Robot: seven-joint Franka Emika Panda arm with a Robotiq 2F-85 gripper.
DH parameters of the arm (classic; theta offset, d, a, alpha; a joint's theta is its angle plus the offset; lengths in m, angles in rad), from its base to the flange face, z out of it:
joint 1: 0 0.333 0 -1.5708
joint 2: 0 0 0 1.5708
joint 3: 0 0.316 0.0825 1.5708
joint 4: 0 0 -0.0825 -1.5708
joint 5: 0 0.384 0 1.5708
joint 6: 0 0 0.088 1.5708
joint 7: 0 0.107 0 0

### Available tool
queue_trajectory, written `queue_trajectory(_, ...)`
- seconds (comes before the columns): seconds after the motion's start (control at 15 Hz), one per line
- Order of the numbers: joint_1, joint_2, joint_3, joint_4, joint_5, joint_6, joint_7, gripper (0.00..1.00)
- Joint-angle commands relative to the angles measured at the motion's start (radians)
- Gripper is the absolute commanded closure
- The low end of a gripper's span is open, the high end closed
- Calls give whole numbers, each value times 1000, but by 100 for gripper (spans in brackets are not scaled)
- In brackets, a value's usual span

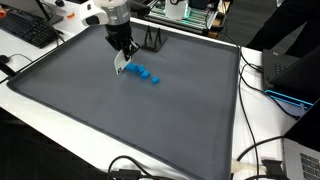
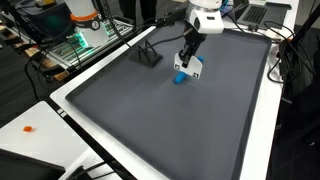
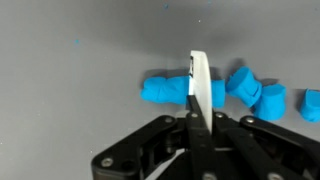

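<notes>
Gripper [image 3: 197, 112] fills the bottom of the wrist view, jaws together and clamped on a thin white plate [image 3: 199, 75] held edge-on. Plate stands upright, its far end down by the grey mat [image 1: 120, 120]. Whether it touches the mat can't be told.

A short row of small blue chunks [image 3: 165, 92] lies on the mat under the plate, reaching out on both sides of it. Part of the row sits under the gripper; in an exterior view it shows as a cluster [image 1: 146, 74].

Handling, judged by looks:
- Plate seems stiff, light and slick. The grip on its flat faces suits it; a pinch on the thin edge would likely slip.
- Chunks look light, irregular and easily scattered; soft or hard is unclear. Take one across its widest sides.

Around:
- Black wire stand [image 2: 147, 55] on the mat near the gripper, apart from the chunks.
- Keyboard [image 1: 30, 30] off the mat.
- Cables [image 1: 265, 150] along the tabletop [image 2: 50, 135] edge.
- Small orange bit [image 2: 29, 128], well apart.

Nothing but the plate stands between the gripper and the chunks.
</notes>
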Motion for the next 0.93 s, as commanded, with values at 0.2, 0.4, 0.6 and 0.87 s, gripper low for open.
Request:
queue_trajectory(0.2,3,29,-8,-18,-11,22,3,99)
queue_trajectory(0.4,-1,25,-8,-47,-2,39,7,99)
queue_trajectory(0.6,-4,18,-9,-75,3,60,11,99)
queue_trajectory(0.87,-8,3,-10,-123,15,101,20,99)
